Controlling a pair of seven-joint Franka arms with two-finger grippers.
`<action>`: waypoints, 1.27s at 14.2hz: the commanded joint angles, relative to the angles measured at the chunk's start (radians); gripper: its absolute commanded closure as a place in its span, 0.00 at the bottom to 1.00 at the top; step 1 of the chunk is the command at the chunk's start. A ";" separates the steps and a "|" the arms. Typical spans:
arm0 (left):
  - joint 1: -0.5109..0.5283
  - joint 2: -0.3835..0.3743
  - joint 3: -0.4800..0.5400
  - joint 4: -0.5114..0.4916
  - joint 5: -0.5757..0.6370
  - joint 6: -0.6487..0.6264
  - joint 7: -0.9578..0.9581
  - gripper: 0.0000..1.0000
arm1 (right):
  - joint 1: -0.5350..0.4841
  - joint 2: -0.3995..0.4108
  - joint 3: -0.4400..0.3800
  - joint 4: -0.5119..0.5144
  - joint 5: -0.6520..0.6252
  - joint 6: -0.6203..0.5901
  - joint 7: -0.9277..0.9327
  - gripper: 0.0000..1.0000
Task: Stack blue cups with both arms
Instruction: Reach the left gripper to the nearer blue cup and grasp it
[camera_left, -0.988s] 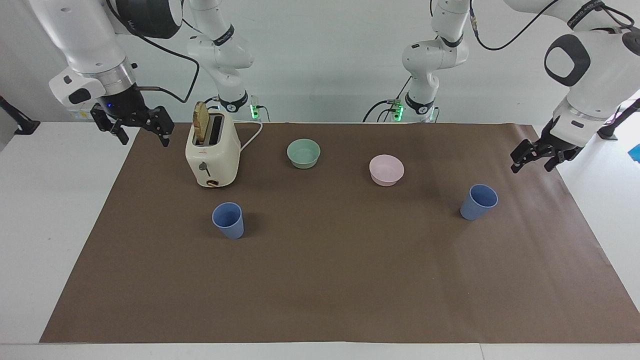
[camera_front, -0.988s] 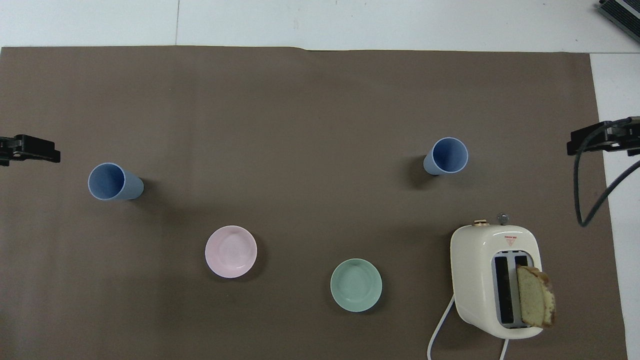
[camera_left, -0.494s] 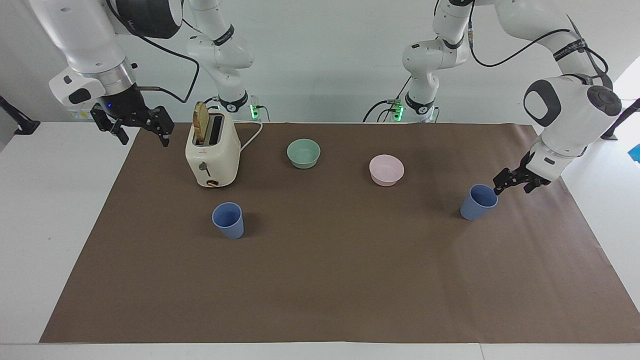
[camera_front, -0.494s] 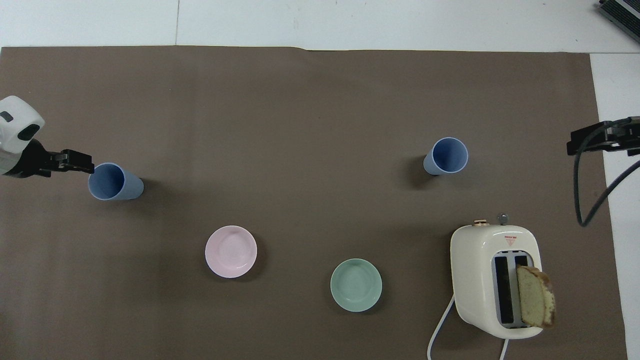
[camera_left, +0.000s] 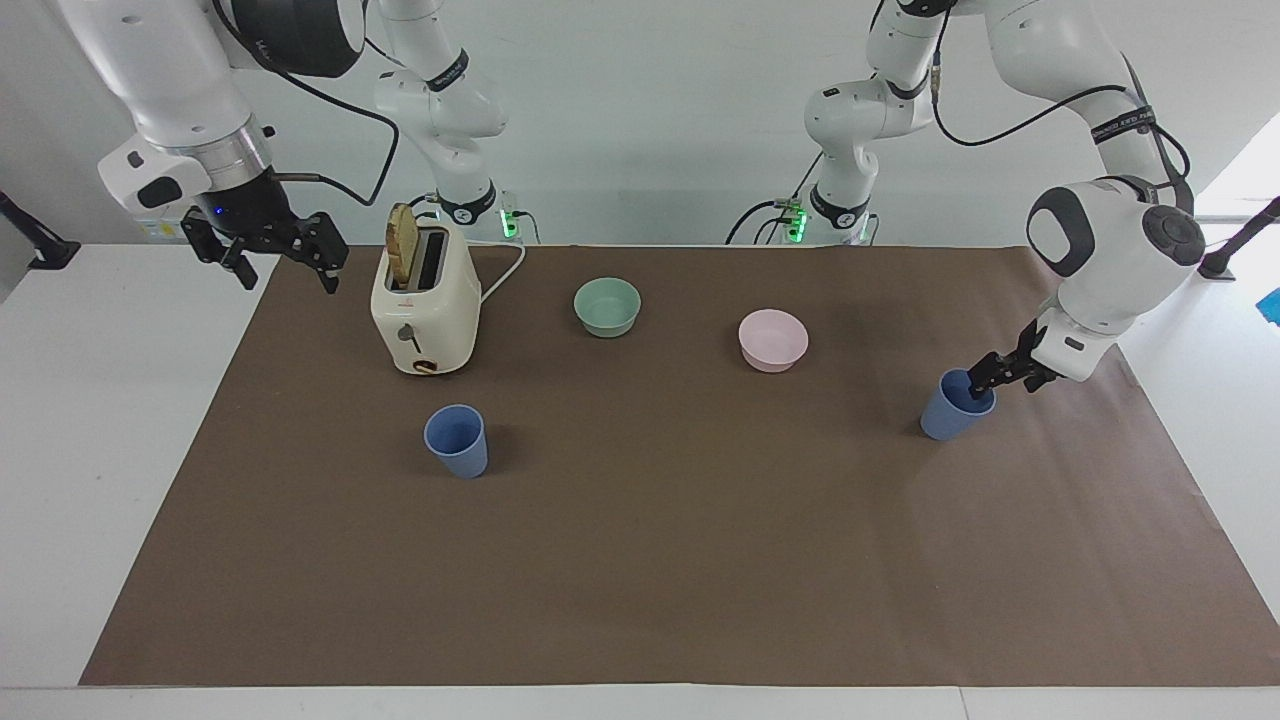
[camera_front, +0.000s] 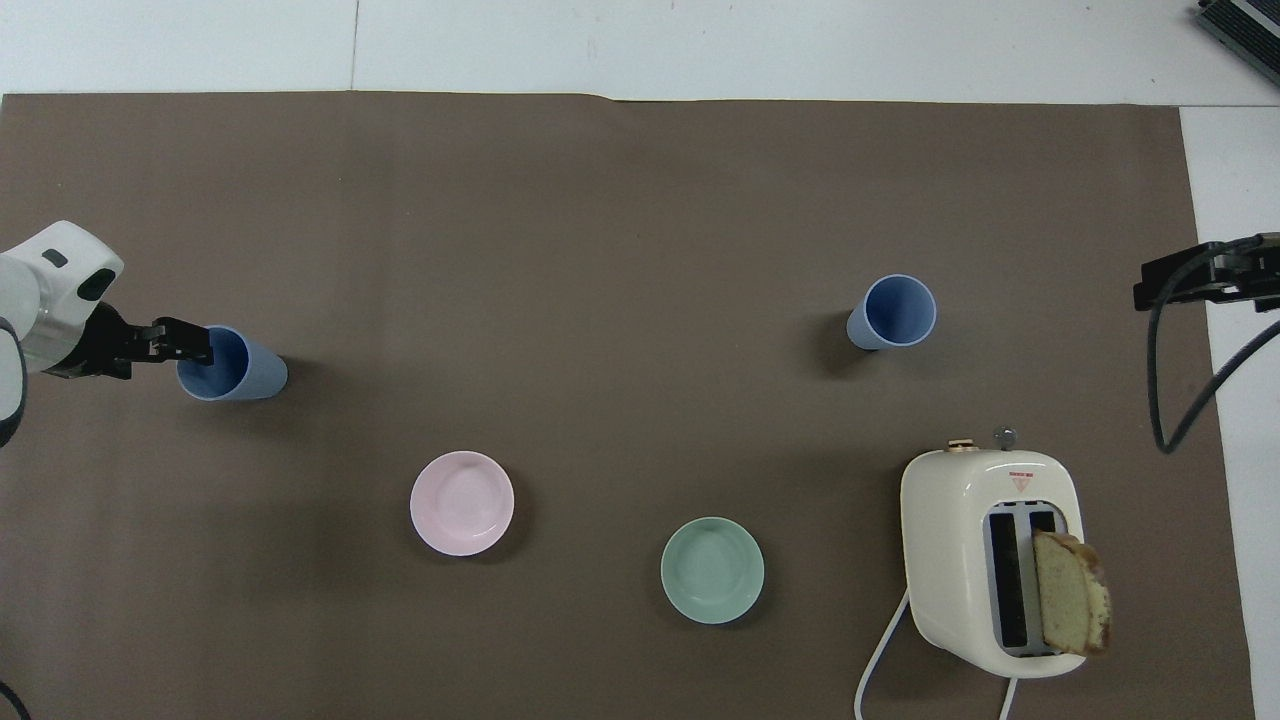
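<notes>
The left gripper (camera_left: 985, 383), fingers open, seemingly straddles a blue cup's (camera_left: 952, 412) rim; the right gripper (camera_left: 268, 254) waits open.

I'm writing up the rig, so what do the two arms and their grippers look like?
Both arms are glossy white with rounded segments and black joint caps. The left arm has a black cable strapped along it by a black band with white lettering. The right arm ends in a silver wrist ring, with a black cable looping off. The left gripper and right gripper are black two-finger units.
</notes>
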 joint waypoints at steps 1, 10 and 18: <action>0.009 -0.022 -0.009 -0.055 -0.019 0.022 -0.031 0.00 | -0.008 -0.017 0.007 -0.015 0.008 0.000 0.002 0.00; 0.003 -0.010 -0.011 -0.014 -0.019 -0.019 -0.027 1.00 | -0.009 -0.017 0.007 -0.015 0.008 0.000 0.002 0.00; -0.049 -0.004 -0.029 0.150 -0.085 -0.113 -0.124 1.00 | -0.008 -0.017 0.007 -0.015 0.008 0.000 0.002 0.00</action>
